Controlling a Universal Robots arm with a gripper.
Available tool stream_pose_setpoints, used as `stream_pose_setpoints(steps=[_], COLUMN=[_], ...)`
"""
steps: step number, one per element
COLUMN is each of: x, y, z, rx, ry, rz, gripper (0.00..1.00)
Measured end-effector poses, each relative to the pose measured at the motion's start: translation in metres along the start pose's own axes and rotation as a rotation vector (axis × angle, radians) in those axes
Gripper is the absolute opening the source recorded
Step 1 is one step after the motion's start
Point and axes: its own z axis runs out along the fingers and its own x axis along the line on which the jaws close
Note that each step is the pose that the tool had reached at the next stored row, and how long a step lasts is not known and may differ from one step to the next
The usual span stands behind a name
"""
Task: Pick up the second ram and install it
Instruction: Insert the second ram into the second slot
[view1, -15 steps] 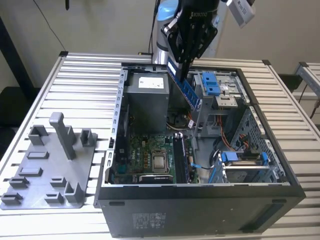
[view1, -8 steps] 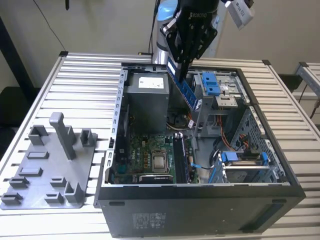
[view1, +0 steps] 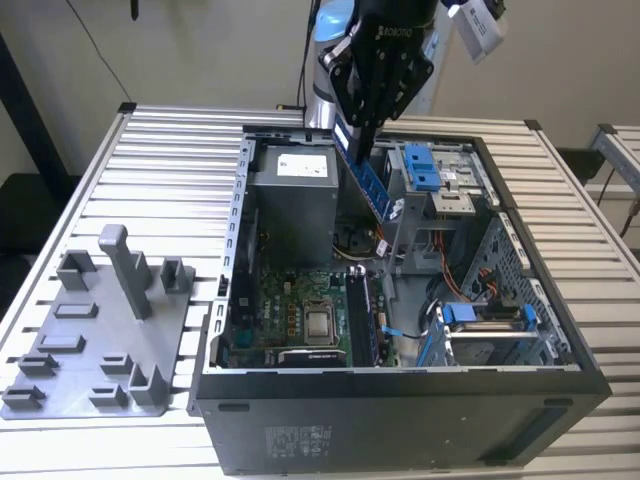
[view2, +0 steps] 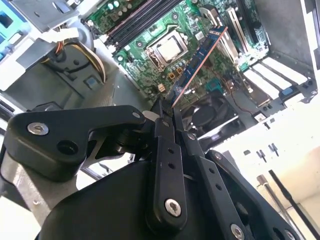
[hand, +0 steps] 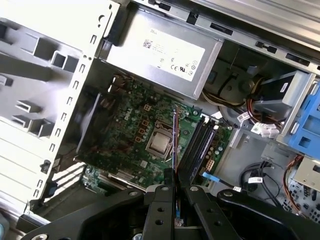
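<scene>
A big slatted table (view1: 150, 160) holds an open computer case (view1: 400, 420). Beside the case, on the exterior view's left, sits a grey tray (view1: 90, 350) with posts. A green board (view1: 290, 300) lies inside the case. The black pincer (view1: 360, 135) hangs above it, pinching the second ram (view1: 375, 185) partway along its length. The ram is tilted, up in the air over the green board.
</scene>
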Motion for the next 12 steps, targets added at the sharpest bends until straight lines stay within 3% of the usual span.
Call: stream_pose_setpoints(steps=[12], x=[0.0000], y=[-0.0001], z=[0.0050], rx=[-0.0146], ry=[0.0030], rz=[0.116], gripper=[0.14])
